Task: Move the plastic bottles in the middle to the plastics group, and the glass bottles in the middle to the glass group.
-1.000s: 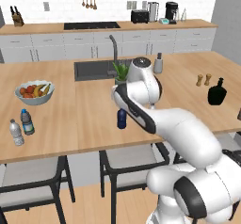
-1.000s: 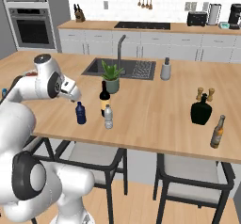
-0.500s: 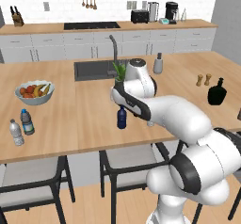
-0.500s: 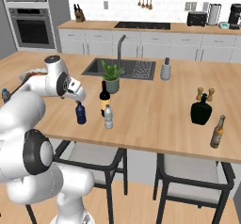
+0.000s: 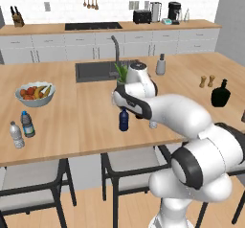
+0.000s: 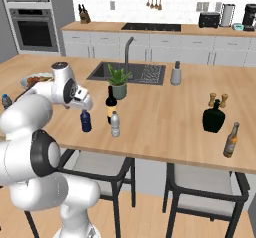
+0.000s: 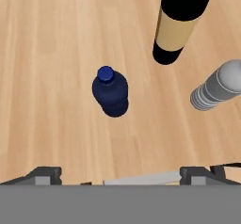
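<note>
While the dark blue bottle (image 7: 110, 92) stands upright mid-frame in the hand view | wine bottle (image 7: 181, 23) upper right, clear greyish bottle (image 7: 216, 87) at right edge, all apart | gripper (image 6: 86, 104) hovers above the blue bottle, jaws wide, holding nothing | wooden counter (image 7: 47, 53) beneath

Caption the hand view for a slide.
Open gripper hovers above the dark blue bottle, wine bottle beyond.
</note>
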